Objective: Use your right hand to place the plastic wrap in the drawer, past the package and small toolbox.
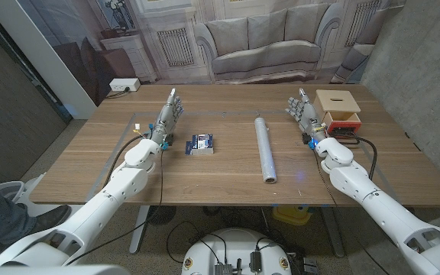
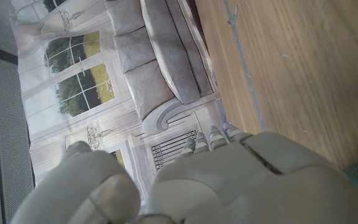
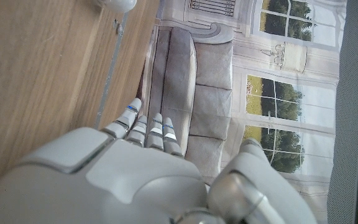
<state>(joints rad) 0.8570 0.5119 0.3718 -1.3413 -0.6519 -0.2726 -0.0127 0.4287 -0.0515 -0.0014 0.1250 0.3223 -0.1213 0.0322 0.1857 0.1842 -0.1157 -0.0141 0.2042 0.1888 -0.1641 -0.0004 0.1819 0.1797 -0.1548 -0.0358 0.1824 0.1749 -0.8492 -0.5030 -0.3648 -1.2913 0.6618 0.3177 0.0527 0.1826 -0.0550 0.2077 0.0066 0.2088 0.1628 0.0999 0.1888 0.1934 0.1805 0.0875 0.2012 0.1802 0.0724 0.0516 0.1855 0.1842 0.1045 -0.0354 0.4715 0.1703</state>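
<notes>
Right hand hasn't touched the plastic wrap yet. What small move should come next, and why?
Probably swing the right hand toward the robot's left and back toward the near edge, over the plastic wrap. The hand is open and holds nothing, standing beside the small wooden drawer box, while the roll lies apart from it, lengthwise at mid-table.

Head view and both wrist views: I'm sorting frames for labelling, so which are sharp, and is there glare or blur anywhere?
Head view: even lighting, sharp; the plastic wrap shows a faint sheen and the table soft shadows. Left wrist view: the left hand is close and soft-focused, the backdrop windows bright. Right wrist view: the right hand is likewise blurred, the wood grain clearer.
</notes>
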